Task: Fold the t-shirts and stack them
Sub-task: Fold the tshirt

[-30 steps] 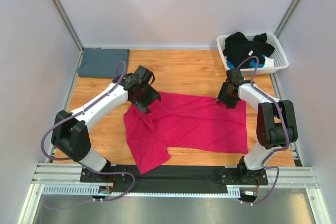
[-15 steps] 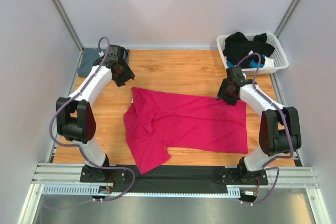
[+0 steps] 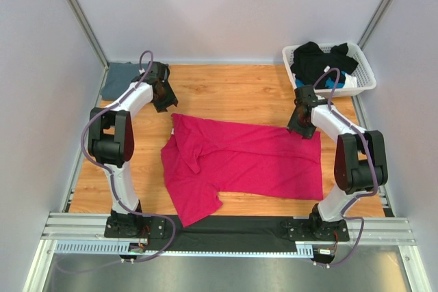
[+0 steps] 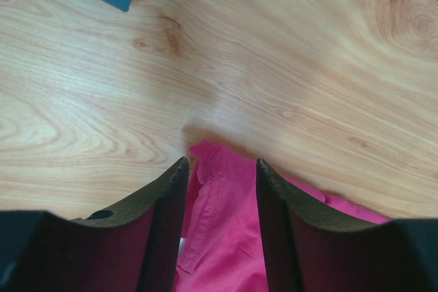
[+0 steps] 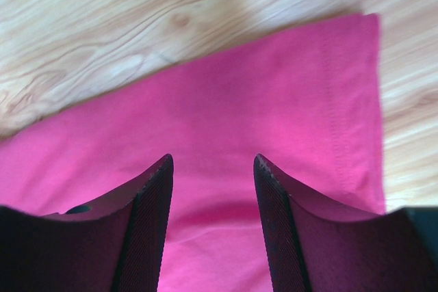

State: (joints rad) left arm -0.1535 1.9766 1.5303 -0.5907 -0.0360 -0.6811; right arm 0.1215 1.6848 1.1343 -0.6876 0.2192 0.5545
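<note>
Shirts number two, magenta t-shirt (image 3: 253, 158) spread and blue-grey t-shirt (image 3: 115, 81) folded; left gripper (image 4: 220, 162) and right gripper (image 5: 212, 158) stand half-open.

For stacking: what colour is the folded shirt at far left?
Slate blue-grey folded cloth t-shirt, top external view.

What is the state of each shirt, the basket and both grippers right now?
pink t-shirt: spread on the table, left side rumpled, not yet folded.
blue-grey t-shirt: folded, lying at the far left corner.
basket: holds dark clothes.
left gripper: open, over the pink t-shirt's far left corner.
right gripper: open, over its far right corner.
</note>
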